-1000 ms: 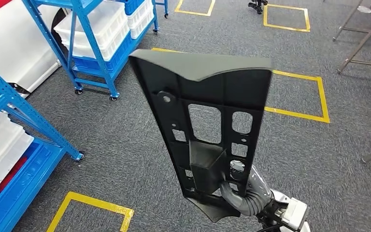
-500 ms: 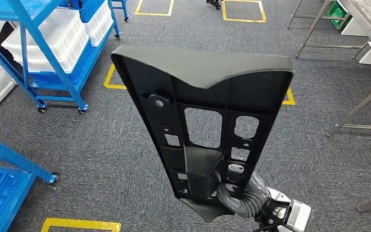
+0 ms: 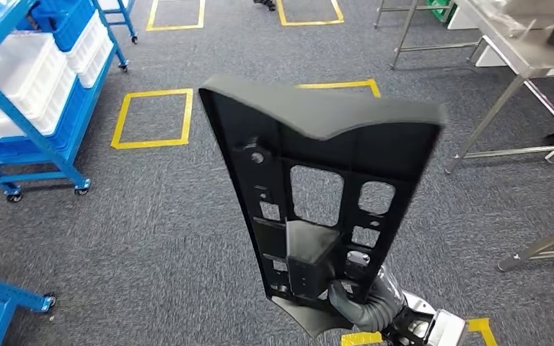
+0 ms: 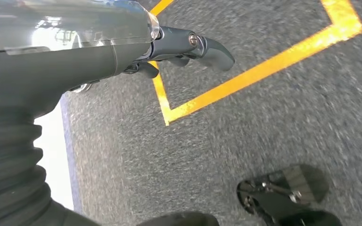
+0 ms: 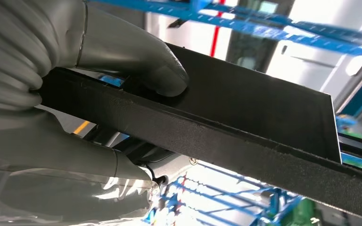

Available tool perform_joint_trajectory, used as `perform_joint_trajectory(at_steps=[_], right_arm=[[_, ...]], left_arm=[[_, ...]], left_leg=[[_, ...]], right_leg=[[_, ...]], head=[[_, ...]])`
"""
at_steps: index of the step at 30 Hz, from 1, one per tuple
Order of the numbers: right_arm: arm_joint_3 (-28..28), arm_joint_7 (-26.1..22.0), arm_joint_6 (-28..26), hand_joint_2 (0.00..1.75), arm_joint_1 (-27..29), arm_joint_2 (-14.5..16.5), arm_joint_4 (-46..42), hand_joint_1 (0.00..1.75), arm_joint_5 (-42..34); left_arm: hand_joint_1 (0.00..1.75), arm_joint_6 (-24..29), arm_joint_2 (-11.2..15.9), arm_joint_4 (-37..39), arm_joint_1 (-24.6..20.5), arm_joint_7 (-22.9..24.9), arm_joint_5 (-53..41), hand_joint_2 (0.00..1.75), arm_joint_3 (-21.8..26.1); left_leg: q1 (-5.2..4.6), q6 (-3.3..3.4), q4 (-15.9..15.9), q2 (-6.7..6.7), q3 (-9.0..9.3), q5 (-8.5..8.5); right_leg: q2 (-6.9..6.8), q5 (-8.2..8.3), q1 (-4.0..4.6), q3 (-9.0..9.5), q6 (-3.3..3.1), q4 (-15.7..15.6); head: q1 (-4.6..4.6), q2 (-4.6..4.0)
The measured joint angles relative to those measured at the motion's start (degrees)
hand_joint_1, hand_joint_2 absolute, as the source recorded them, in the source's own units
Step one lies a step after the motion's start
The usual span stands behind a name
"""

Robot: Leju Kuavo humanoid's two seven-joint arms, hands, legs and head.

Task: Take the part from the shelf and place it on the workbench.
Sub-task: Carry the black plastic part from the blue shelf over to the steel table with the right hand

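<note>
You're mid-carry: the right hand [image 3: 364, 303] grips the black part [image 3: 317, 194] upright at its lower end, left hand [image 4: 122, 52] holds nothing, so head for the table [image 3: 519, 50] at two o'clock

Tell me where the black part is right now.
The black part stands upright in the middle of the head view, gripped at its lower end by the right hand, above the grey carpet.
</note>
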Motion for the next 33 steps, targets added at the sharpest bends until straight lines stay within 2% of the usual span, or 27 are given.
perform_joint_trajectory(at_steps=[1,2,4,5,6,7,8,9,10,11,12,13,15,16,18,19,20,21,22,23,24,26,27,28,30,31,33], right_arm=[[0.2,0.1,-0.3,1.75,-0.1,0.1,0.2,1.75,0.5],[0.5,0.2,-0.6,1.75,-0.1,0.2,0.3,1.75,0.9],[1.0,0.4,-1.7,1.75,0.0,0.4,0.4,1.75,1.5],[1.2,0.4,-2.3,1.75,0.3,0.5,0.4,1.75,1.5],[1.3,0.5,-2.8,1.75,0.6,0.6,0.4,1.75,1.6],[1.4,0.5,-3.2,1.75,1.0,0.6,0.5,1.75,1.5],[1.5,0.4,-3.6,1.75,1.4,0.6,0.5,1.75,1.5],[1.5,0.3,-3.9,1.75,1.7,0.6,0.5,1.75,1.4],[1.6,0.1,-4.2,1.75,2.0,0.6,0.5,1.75,1.3],[1.6,0.0,-4.5,1.75,2.1,0.5,0.5,1.75,1.2],[1.6,-0.1,-4.7,1.75,2.2,0.5,0.5,1.75,1.2],[1.6,-0.1,-4.8,1.75,2.4,0.5,0.5,1.75,1.1],[1.6,-0.3,-4.9,1.75,2.6,0.5,0.5,1.75,0.8],[1.6,-0.5,-4.8,1.75,2.7,0.5,0.5,1.75,0.6],[1.7,-1.2,-4.4,1.75,2.4,0.5,0.8,1.75,-0.1],[1.7,-1.7,-4.1,1.75,2.1,0.5,1.1,1.75,-0.4],[1.7,-2.2,-3.8,1.75,1.8,0.6,1.6,1.75,-0.6],[1.8,-2.6,-3.6,1.75,1.6,0.6,2.1,1.75,-0.7],[1.8,-2.9,-3.5,1.75,1.5,0.6,2.5,1.75,-0.8],[1.8,-3.0,-3.5,1.75,1.5,0.6,2.9,1.75,-0.7],[1.8,-3.0,-3.4,1.75,1.5,0.7,3.1,1.75,-0.7],[1.8,-3.1,-3.3,1.75,1.3,0.9,3.2,1.75,-0.6],[1.8,-3.1,-3.3,1.75,1.2,1.0,3.2,1.75,-0.6],[1.8,-3.2,-3.2,1.75,1.1,1.1,3.3,1.75,-0.6],[1.8,-3.2,-3.2,1.75,1.0,1.2,3.3,1.75,-0.6],[1.8,-3.2,-3.2,1.75,1.0,1.3,3.2,1.75,-0.6],[1.8,-3.2,-3.1,1.75,0.9,1.5,3.2,1.75,-0.6]], left_arm=[[0.0,0.0,0.0,0.0,-0.1,0.0,-0.2,1.75,0.0],[0.0,-0.1,0.0,0.0,-0.1,0.3,-0.5,1.75,0.0],[0.0,-0.5,0.0,0.0,-0.2,1.4,-1.2,1.75,-0.1],[0.0,-0.9,0.0,0.0,-0.1,2.3,-1.6,1.75,-0.1],[0.0,-1.3,0.0,0.0,0.0,3.1,-1.9,1.75,-0.2],[0.0,-1.7,0.1,0.0,0.3,4.0,-2.2,1.75,-0.3],[0.0,-2.1,0.1,0.0,0.6,4.9,-2.4,1.75,-0.5],[0.0,-2.5,0.1,0.0,0.8,5.7,-2.6,1.75,-0.7],[0.0,-2.8,0.2,0.0,1.0,6.4,-2.7,1.75,-0.8],[0.0,-3.0,0.2,0.0,1.0,7.0,-2.8,1.75,-0.9],[0.0,-3.2,0.2,0.0,1.0,7.4,-2.8,1.75,-1.0],[0.0,-3.3,0.3,0.0,1.0,7.6,-2.8,1.75,-1.0],[0.0,-3.5,0.3,0.0,0.9,7.8,-2.8,1.75,-1.1],[0.0,-3.4,0.3,0.0,0.8,7.8,-2.8,1.75,-1.1],[0.0,-2.8,0.3,0.0,0.9,7.0,-2.7,1.75,-1.1],[0.0,-2.2,0.3,0.0,0.9,6.2,-2.6,1.75,-1.1],[0.0,-1.6,0.4,0.0,1.0,5.1,-2.6,1.75,-1.1],[0.0,-1.1,0.5,0.0,1.1,3.8,-2.5,1.75,-1.1],[0.0,-0.7,0.7,0.0,1.0,2.5,-2.4,1.75,-1.1],[0.0,-0.4,0.8,0.0,0.8,1.3,-2.4,1.75,-1.1],[0.0,-0.2,0.9,0.0,0.6,0.5,-2.3,1.75,-1.1],[0.0,0.0,1.0,0.0,-0.1,-0.4,-2.4,1.75,-1.1],[0.0,0.0,1.1,0.0,-0.4,-0.6,-2.4,1.75,-1.1],[0.0,0.0,1.1,-0.1,-0.6,-0.7,-2.5,1.75,-1.2],[0.0,0.0,1.2,-0.1,-1.0,-0.6,-2.7,1.75,-1.3],[0.0,0.0,1.2,-0.1,-1.1,-0.6,-2.8,1.75,-1.4],[0.0,-0.1,1.2,-0.1,-1.2,-0.5,-2.9,1.75,-1.7]], left_leg=[[0.15,-0.32,0.5,-0.53,0.09,-0.52],[0.31,-0.54,1.9,-1.65,-0.35,-1.56],[0.46,-0.75,8.5,-4.8,-3.24,-5.16],[0.45,-0.76,12.7,-5.67,-5.34,-6.93],[0.42,-0.74,16.1,-6.09,-7.11,-7.89],[0.41,-0.66,17.4,-6.31,-8.04,-7.64],[0.41,-0.52,16.5,-6.5,-7.95,-6.2],[0.41,-0.32,13.3,-6.95,-6.86,-3.83],[0.42,-0.09,9.2,-8.07,-5.35,-1.48],[0.48,0.13,5.4,-9.46,-3.98,0.16],[0.46,0.31,2.9,-10.56,-3.0,1.06],[0.4,0.51,1.8,-11.28,-2.58,1.16],[0.32,1.03,1.3,-10.53,-2.29,1.24],[0.39,1.39,0.8,-9.87,-2.12,1.49],[0.59,2.07,-0.1,-8.3,-1.8,2.01],[0.49,2.25,-0.3,-7.47,-1.73,2.1],[0.4,2.36,-0.4,-6.65,-1.75,2.09],[0.32,2.37,-0.4,-5.82,-1.77,2.03],[0.28,2.35,-0.3,-5.04,-1.76,1.96],[0.28,2.29,-0.3,-4.33,-1.73,1.88],[0.3,2.16,-0.2,-3.67,-1.65,1.77],[0.17,1.65,0.0,-2.58,-1.43,1.39],[0.05,1.32,0.1,-2.14,-1.31,1.18],[-0.06,0.98,0.2,-1.7,-1.19,1.0],[-0.11,0.3,0.2,-0.67,-0.86,0.76],[0.01,-0.06,0.3,-0.63,-0.73,0.5],[0.25,-0.6,3.0,-2.64,-1.67,-1.42]], right_leg=[[0.64,0.06,-0.06,0.12,-0.37,-0.2],[1.26,0.15,-0.15,0.24,-0.77,-0.3],[2.41,0.18,-0.14,0.42,-1.37,-0.5],[3.06,0.12,-0.02,0.43,-1.57,-0.4],[3.84,0.06,0.12,0.47,-1.69,-0.4],[4.73,0.01,0.24,0.53,-1.76,-0.3],[5.67,-0.06,0.32,0.62,-1.75,-0.2],[6.58,-0.14,0.35,0.73,-1.69,-0.1],[7.38,-0.24,0.31,0.79,-1.57,0.0],[8.06,-0.33,0.33,0.74,-1.36,0.2],[8.65,-0.34,0.27,0.59,-1.09,0.4],[9.22,-0.3,0.16,0.39,-0.75,0.4],[10.43,0.03,0.0,0.09,0.08,0.1],[10.15,-0.05,0.04,-0.05,0.38,0.2],[7.26,-1.9,0.28,-1.52,0.8,3.1],[5.25,-3.65,0.25,-3.09,0.92,6.3],[3.92,-5.47,0.16,-4.98,1.1,10.1],[3.28,-6.72,0.0,-6.65,1.27,13.5],[2.98,-7.02,-0.16,-7.54,1.41,15.3],[2.77,-6.26,-0.3,-7.28,1.52,15.0],[2.32,-4.6,-0.42,-5.78,1.58,12.3],[0.09,-1.54,-0.34,-1.31,1.41,4.2],[-0.78,-0.81,-0.17,0.22,1.13,1.4],[-1.22,-0.71,0.03,0.87,0.8,0.1],[-0.12,-0.75,0.26,0.73,0.07,-0.1],[0.54,-0.66,0.17,0.76,-0.26,-0.2],[1.74,-0.45,-0.09,0.95,-0.98,-0.5]], head=[[0.01,0.0],[0.0,0.0],[0.0,0.0],[-0.01,0.0],[-0.01,0.0],[-0.01,0.0],[-0.01,0.0],[-0.01,0.0],[-0.01,0.0],[-0.01,0.0],[-0.01,0.0],[-0.01,0.0],[-0.01,0.0],[-0.01,0.0],[0.0,0.0],[0.0,0.0],[0.0,0.0],[0.0,0.0],[-0.01,0.0],[-0.01,0.0],[-0.01,0.0],[-0.01,0.0],[-0.01,0.0],[-0.01,0.0],[-0.01,0.0],[-0.01,0.0],[-0.01,0.0]])
